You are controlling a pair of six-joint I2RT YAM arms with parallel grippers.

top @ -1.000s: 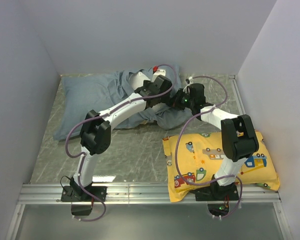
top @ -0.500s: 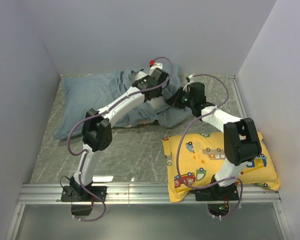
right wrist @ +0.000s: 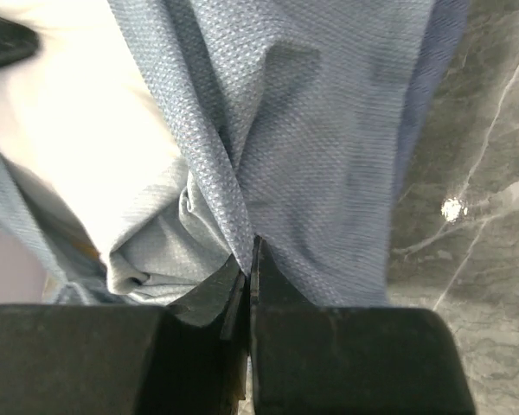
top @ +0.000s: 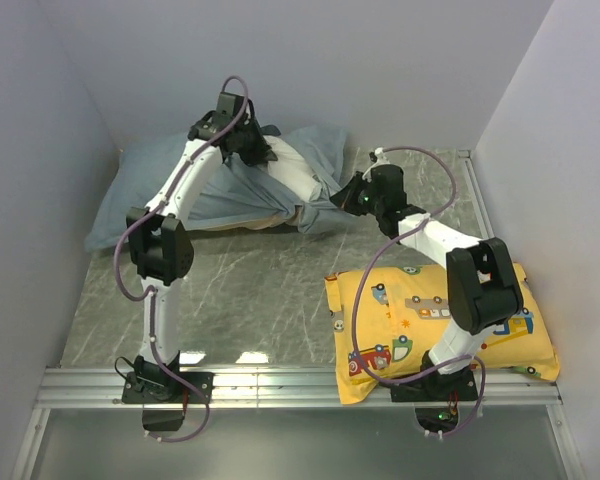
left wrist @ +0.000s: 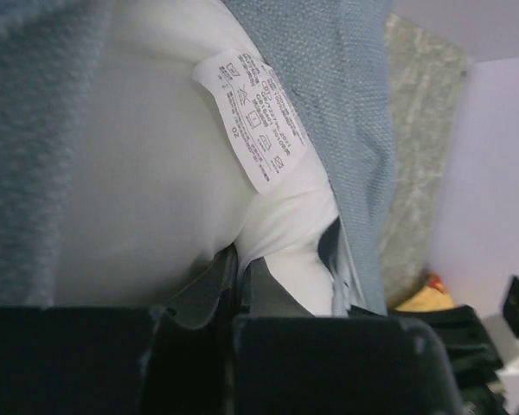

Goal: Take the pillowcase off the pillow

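Observation:
The blue-grey pillowcase [top: 180, 190] lies bunched at the back of the table. The white end of the pillow [top: 292, 176] sticks out of its opening. My left gripper [top: 268, 152] is at the back, shut on a fold of the white pillow [left wrist: 156, 173] just below its care label [left wrist: 255, 117]; pillowcase cloth [left wrist: 355, 104] lies along the right of it. My right gripper [top: 342, 197] is shut on the pillowcase's edge to the right of the pillow. In the right wrist view its jaws pinch a ridge of pillowcase cloth [right wrist: 329, 130], with the white pillow [right wrist: 69, 130] at the left.
A yellow cartoon-vehicle print pillowcase [top: 440, 315] lies at the near right, under the right arm. Grey walls close in the marble table [top: 250, 290] at the back and both sides. A metal rail [top: 300, 385] runs along the near edge.
My left gripper shut on the pillow and swung back and to the left, drawing the pillow's white end out of the pillowcase. The right gripper stayed shut on the pillowcase, almost in place.

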